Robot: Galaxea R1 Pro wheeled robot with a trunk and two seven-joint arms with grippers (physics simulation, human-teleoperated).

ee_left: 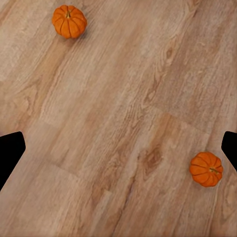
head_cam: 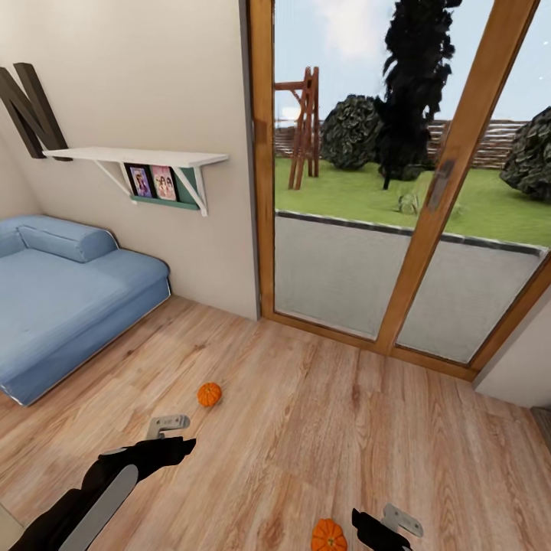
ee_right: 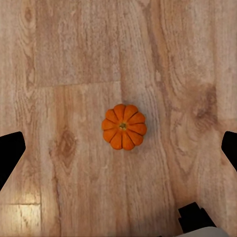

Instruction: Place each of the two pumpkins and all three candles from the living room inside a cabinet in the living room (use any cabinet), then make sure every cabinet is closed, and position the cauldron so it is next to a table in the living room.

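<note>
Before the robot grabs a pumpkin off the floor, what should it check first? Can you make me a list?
1. Both pumpkins found: ok. One pumpkin lies on the wooden floor ahead of the left gripper; the nearer pumpkin lies beside the right gripper.
2. Right gripper lined up: ok. In the right wrist view the nearer pumpkin sits centred between the jaws.
3. Jaws open: ok. Both pairs stand wide apart, holding nothing.
4. Pumpkin upright: ok, stem facing up.
5. Low enough to grip: cannot tell; height above the floor is unclear.
6. Cabinet located: cannot tell. Ahead are a blue sofa and a glass door.
</note>
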